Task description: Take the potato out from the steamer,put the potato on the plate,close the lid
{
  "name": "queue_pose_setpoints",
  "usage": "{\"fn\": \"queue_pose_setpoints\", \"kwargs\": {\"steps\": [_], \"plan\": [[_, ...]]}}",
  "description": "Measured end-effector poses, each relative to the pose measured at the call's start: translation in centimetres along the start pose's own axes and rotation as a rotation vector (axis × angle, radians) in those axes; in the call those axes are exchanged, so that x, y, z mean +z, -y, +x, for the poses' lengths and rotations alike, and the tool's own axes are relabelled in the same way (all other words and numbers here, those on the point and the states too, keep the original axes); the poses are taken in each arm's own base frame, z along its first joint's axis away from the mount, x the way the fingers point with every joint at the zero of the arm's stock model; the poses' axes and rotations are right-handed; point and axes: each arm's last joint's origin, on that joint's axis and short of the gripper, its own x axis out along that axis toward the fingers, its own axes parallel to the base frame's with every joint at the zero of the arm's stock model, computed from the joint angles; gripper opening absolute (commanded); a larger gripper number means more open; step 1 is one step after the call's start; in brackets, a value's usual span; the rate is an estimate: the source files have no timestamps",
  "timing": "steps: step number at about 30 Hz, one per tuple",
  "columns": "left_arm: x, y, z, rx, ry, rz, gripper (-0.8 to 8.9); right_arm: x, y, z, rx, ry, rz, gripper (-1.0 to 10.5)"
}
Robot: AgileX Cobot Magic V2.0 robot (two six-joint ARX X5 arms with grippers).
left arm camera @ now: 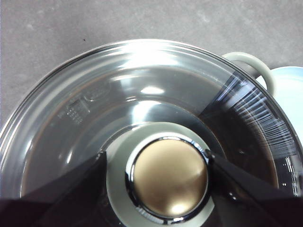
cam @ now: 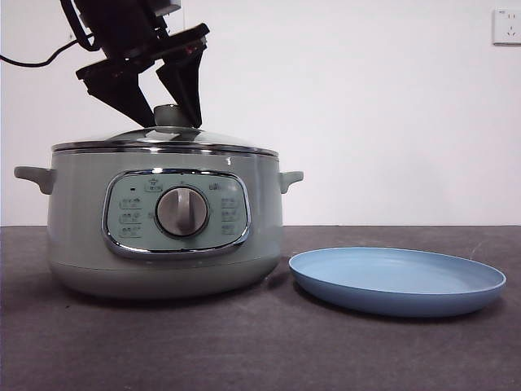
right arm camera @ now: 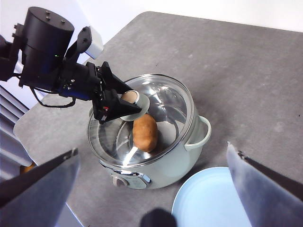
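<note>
The pale-green steamer stands on the left of the table with its glass lid on it. My left gripper reaches down from above, and its jaws press both sides of the lid's pale-green knob. The orange-brown potato lies inside the pot and shows through the glass in the right wrist view. The light-blue plate lies empty just right of the steamer. My right gripper hovers high above the pot and plate, open and empty.
The table is a dark grey mat with a white wall behind. A wall socket sits at the top right. The steamer's side handle points toward the plate.
</note>
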Motion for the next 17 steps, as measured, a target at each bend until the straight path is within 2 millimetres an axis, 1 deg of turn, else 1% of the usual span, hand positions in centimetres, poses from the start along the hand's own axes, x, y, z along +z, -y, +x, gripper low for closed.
{"fn": "queue_pose_setpoints", "kwargs": {"steps": [2,3,4,5,13,17], "plan": [[0.0,0.0,0.0,-0.001,0.001,0.001,1.82,0.0,0.0,0.0,0.0,0.0,0.0,6.6],[0.1,0.0,0.0,-0.001,0.005,0.008,0.76,0.0,0.0,0.0,0.0,0.0,0.002,6.6],[0.1,0.1,0.0,-0.006,0.003,0.01,0.04,0.0,0.0,0.0,0.0,0.0,0.005,6.6],[0.0,0.2,0.0,-0.008,0.002,0.011,-0.17,0.0,0.0,0.0,0.0,0.0,0.008,6.6],[0.2,0.2,-0.3,-0.008,-0.012,0.015,-0.08,0.0,0.0,0.0,0.001,0.0,0.022,6.6],[1.0,0.3,-1.5,-0.006,-0.047,0.019,-0.08,0.1,0.0,0.0,0.004,0.013,0.039,6.6]]}}
